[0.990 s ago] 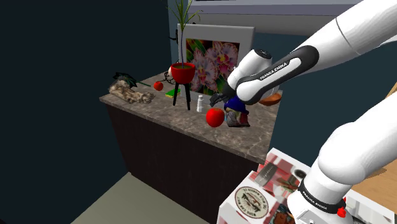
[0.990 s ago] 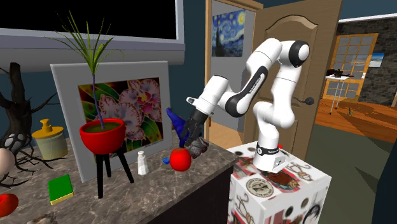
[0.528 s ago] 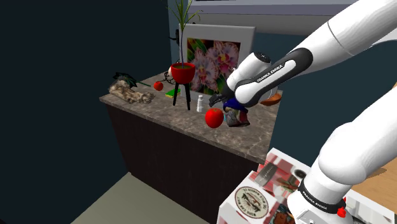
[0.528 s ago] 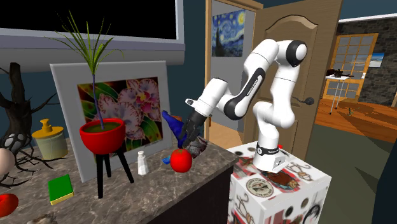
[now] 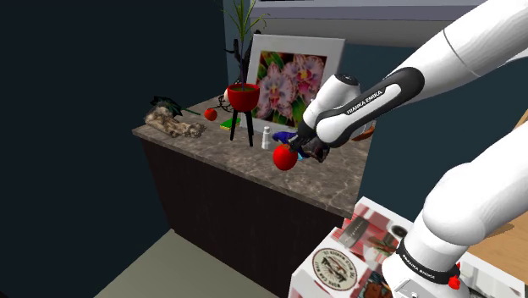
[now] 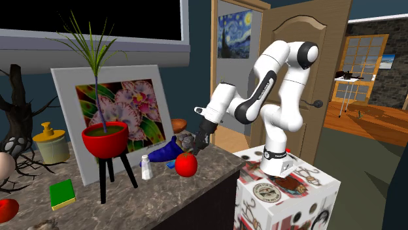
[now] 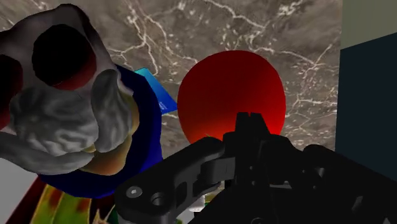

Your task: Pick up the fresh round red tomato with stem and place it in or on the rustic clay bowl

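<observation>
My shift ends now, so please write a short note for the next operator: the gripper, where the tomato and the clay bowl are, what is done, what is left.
Gripper: low over the marble counter, close above the red tomato; open or shut cannot be told.
Red tomato: resting on the counter near its front edge, not lifted.
Clay bowl: further back, beside the flower picture.
Gnome figure: lying on its side next to the tomato.
Done: the approach.
Left: grasp, lift, carry to the bowl, release.
</observation>
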